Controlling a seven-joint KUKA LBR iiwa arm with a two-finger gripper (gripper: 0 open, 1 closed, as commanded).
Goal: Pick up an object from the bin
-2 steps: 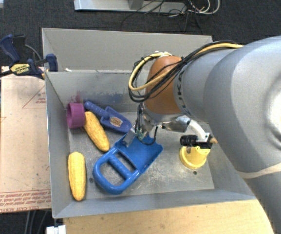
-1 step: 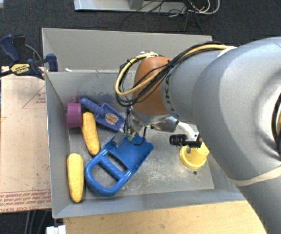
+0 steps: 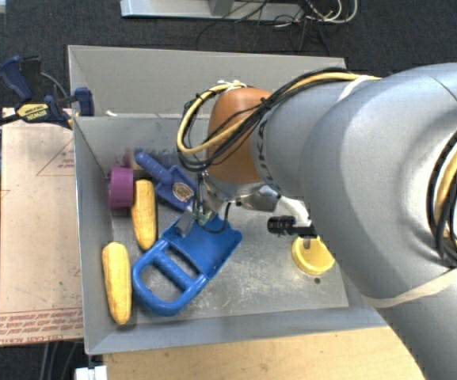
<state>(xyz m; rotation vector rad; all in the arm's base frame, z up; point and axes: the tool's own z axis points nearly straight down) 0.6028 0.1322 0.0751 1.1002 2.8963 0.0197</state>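
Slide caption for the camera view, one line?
Gripper over a blue scoop in the bin, corn cobs beside it.

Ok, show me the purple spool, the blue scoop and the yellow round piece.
purple spool [image 3: 120,187]: camera view, on its round side.
blue scoop [image 3: 212,248]: camera view, on its flat blade.
yellow round piece [image 3: 314,260]: camera view, on its top face.
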